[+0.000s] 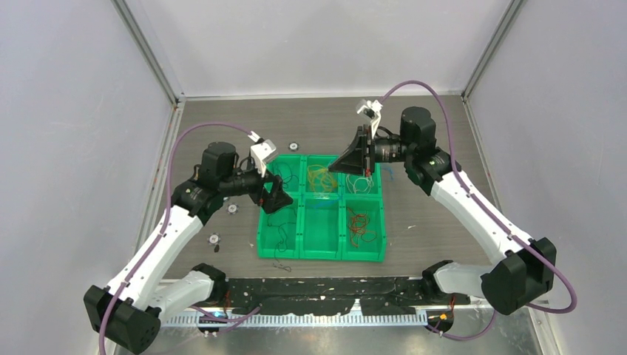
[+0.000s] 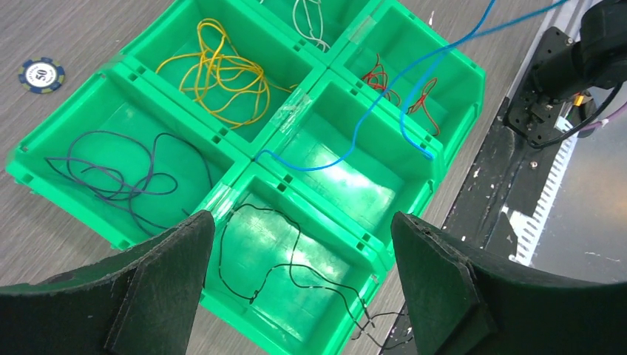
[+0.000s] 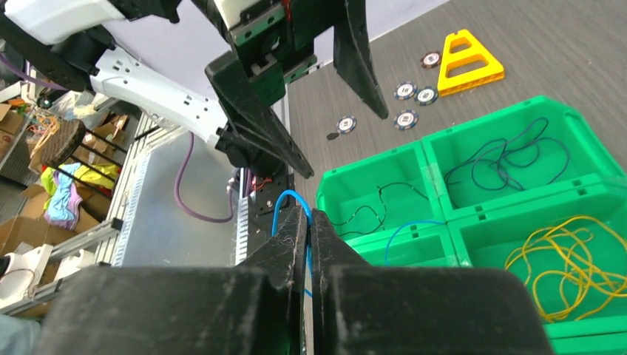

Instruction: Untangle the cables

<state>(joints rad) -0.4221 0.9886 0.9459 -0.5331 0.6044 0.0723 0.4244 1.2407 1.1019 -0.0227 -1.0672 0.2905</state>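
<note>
My right gripper is clenched on the blue cable. The wire shows pinched between the closed fingers, arching just above them. From there it hangs down into the middle near compartment of the green six-compartment bin tray, with one end draped over a divider. My left gripper hovers above the near compartments, jaws spread wide and holding nothing.

The other cables lie sorted: yellow cable, red cable and a dark purple cable, each in its own compartment. The black cable trails over the tray's near rim onto the table.

I judge these wires nearly weightless, limp and springy. They will curl back, snag on the dividers and slide through a loose pinch. I would grip a single strand squarely between the pads, away from any crossing. For the black one, the stretch lying on the compartment floor looks easier to reach than the tail outside. A slow lift should keep the blue end from catching on the divider.
</note>
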